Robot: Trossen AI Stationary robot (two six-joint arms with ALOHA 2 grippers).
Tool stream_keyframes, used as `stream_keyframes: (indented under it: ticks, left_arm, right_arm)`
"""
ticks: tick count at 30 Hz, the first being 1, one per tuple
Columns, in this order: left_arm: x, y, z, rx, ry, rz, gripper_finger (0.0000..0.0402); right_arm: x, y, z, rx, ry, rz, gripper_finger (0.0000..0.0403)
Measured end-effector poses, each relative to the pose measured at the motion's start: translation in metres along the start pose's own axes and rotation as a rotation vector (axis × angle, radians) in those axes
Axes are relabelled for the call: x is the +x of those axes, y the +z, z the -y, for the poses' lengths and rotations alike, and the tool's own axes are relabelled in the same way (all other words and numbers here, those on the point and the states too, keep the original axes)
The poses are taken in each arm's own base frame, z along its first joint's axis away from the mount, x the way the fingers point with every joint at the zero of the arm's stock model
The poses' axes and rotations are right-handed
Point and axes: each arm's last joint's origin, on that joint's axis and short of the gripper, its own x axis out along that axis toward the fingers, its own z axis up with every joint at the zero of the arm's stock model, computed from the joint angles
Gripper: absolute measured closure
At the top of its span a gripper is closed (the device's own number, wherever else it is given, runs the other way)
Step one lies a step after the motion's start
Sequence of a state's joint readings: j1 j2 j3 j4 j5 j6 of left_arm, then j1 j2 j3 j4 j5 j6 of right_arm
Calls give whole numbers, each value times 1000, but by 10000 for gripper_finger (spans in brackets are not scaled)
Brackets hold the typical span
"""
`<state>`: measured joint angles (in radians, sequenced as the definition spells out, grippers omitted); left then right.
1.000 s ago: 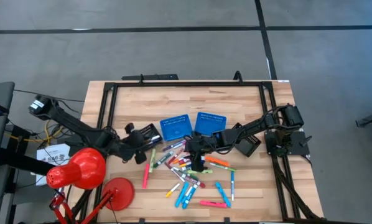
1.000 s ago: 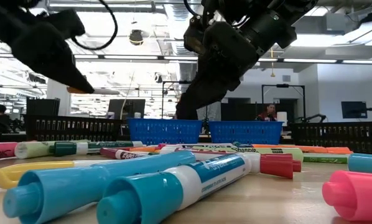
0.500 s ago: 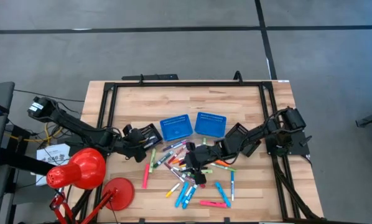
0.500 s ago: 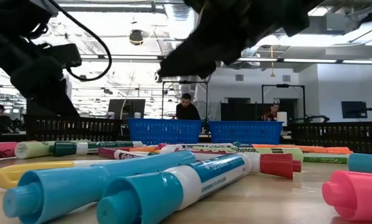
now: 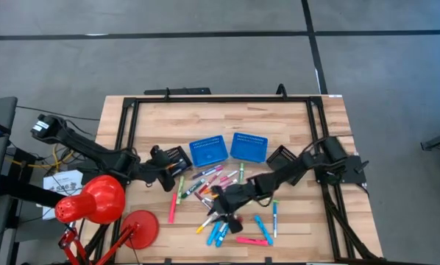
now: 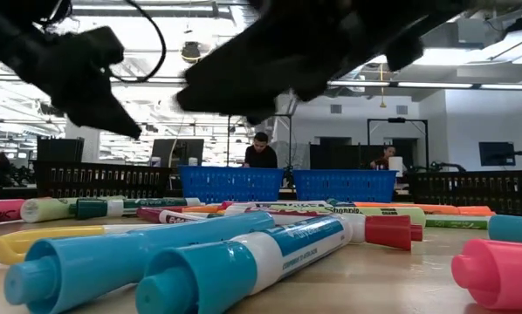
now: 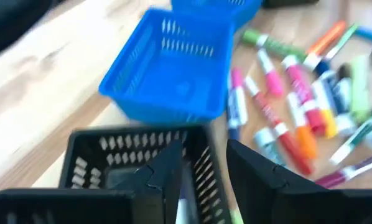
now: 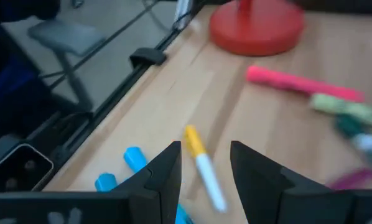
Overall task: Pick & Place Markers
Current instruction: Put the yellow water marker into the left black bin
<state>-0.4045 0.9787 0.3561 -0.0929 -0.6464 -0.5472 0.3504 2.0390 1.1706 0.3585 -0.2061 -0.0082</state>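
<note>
- The markers (image 5: pixel 221 197) lie scattered flat on the worktop (image 5: pixel 154 118), in front of the two blue baskets (image 5: pixel 207 151), their long axes running every which way.
- In the high view a pink marker (image 5: pixel 172 210) at the left edge of the heap lies nearly fore-and-aft, and a green one (image 5: pixel 180 187) just beside it lies almost the same way.
- A pink marker (image 5: pixel 252 240) at the near edge lies crosswise; a teal one (image 5: pixel 274 218) close by runs fore-and-aft.
- In the right wrist view a white marker with an orange cap (image 8: pixel 204 167) lies between the fingers, cap pointing away from the camera.
- Right end effector (image 5: pixel 218 213) is low over the near side of the heap, fingers parted and empty.
- Left end effector (image 7: pixel 201 168) hangs over a black tray (image 7: pixel 136 155), fingers apart with nothing between them.
- Left basket (image 7: pixel 173 68) is seen from the left wrist; it is empty.
- A red lamp (image 5: pixel 95 199) stands at the worktop's left front corner.
</note>
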Motion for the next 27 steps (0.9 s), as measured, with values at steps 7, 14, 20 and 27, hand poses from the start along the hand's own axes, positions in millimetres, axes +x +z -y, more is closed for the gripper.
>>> stream_keyframes:
  ticks: [7,14,20,27]
  left_arm:
    - [-8,7,2,1,-52,56,281]
    - [-7,7,4,6,-54,55,280]
    - [-6,7,4,13,-54,55,280]
    - [-6,7,4,13,-54,55,280]
  right_arm:
    - [37,-7,14,55,90,-217,276]
    - [59,-18,24,69,158,-258,294]
    - [61,-22,27,-5,178,-269,309]
    - [61,-23,27,-120,180,-269,342]
